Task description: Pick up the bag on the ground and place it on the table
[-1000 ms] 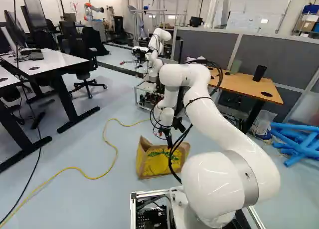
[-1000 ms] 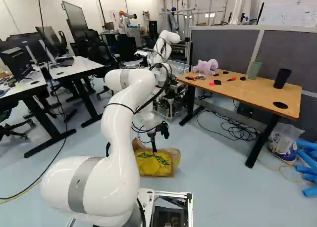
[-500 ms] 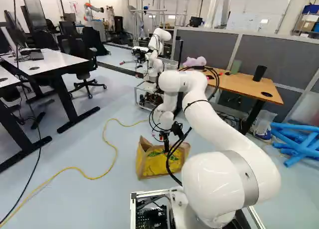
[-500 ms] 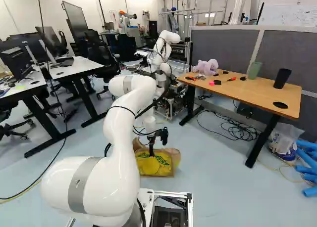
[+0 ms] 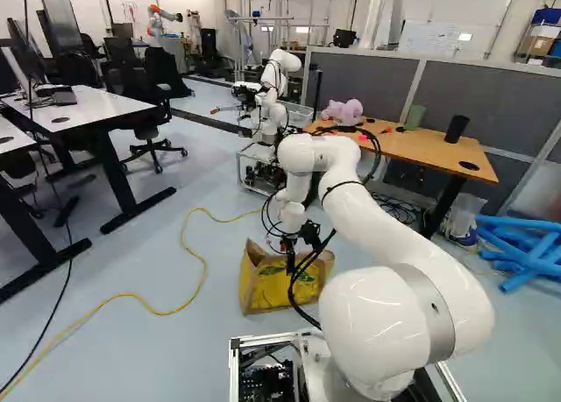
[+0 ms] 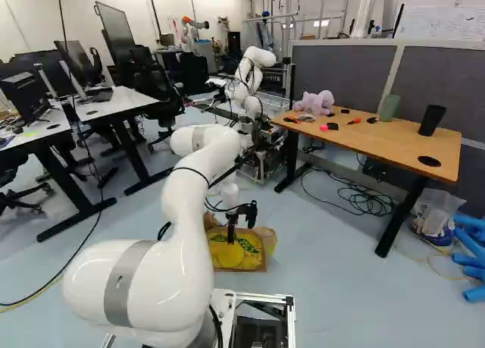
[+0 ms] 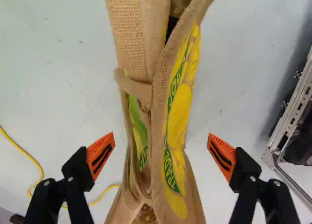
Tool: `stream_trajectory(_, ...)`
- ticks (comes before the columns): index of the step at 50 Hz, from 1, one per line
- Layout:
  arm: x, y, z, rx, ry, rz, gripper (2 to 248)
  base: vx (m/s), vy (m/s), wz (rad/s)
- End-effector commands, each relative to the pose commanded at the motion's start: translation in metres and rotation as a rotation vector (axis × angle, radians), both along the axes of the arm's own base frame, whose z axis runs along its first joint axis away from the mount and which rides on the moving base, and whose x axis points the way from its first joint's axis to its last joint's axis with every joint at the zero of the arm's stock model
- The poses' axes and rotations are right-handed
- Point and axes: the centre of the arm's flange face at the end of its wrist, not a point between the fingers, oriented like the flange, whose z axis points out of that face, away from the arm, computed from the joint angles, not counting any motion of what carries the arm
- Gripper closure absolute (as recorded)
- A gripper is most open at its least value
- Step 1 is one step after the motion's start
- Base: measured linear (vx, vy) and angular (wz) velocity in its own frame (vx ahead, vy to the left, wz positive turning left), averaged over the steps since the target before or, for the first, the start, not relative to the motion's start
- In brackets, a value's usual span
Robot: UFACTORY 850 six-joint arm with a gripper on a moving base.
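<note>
Your tool (image 7: 161,143) has dipped slightly, spread wide astride the bag (image 7: 178,112) at twelve o'clock, so you appear nearly ready to close.

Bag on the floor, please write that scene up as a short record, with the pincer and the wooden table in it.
bag: brown with yellow and green print, standing on the floor
pincer: open, a finger at each side of the bag, a gap on both sides
grip: none
wooden table: bears a pink soft toy, a green cup and a black cup
yellow cable: on the floor
</note>
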Motion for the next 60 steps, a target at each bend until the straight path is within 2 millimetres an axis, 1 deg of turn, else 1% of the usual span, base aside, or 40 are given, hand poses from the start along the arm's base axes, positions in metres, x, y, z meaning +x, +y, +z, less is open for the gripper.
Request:
stream_trajectory(23,0.000,0.000,-0.034,0.000,0.004,0.000,3,0.000,0.000,0.000)
stream_trajectory(40,0.000,0.000,-0.038,0.000,0.004,0.000,3,0.000,0.000,0.000)
stream_trajectory(41,0.000,0.000,-0.038,0.000,0.004,0.000,23,0.000,0.000,0.000)
stream_trajectory(46,0.000,0.000,-0.038,0.000,0.004,0.000,23,0.000,0.000,0.000)
stream_trajectory(47,0.000,0.000,-0.038,0.000,0.004,0.000,62,0.000,0.000,0.000)
stream_trajectory(51,0.000,0.000,-0.038,0.000,0.004,0.000,62,0.000,0.000,0.000)
stream_trajectory(52,0.000,0.000,-0.038,0.000,0.004,0.000,100,0.000,0.000,0.000)
stream_trajectory(56,0.000,0.000,-0.038,0.000,0.004,0.000,100,0.000,0.000,0.000)
stream_trajectory(57,0.000,0.000,-0.038,0.000,0.004,0.000,138,0.000,0.000,0.000)
stream_trajectory(60,0.000,0.000,-0.038,0.000,0.004,0.000,138,0.000,0.000,0.000)
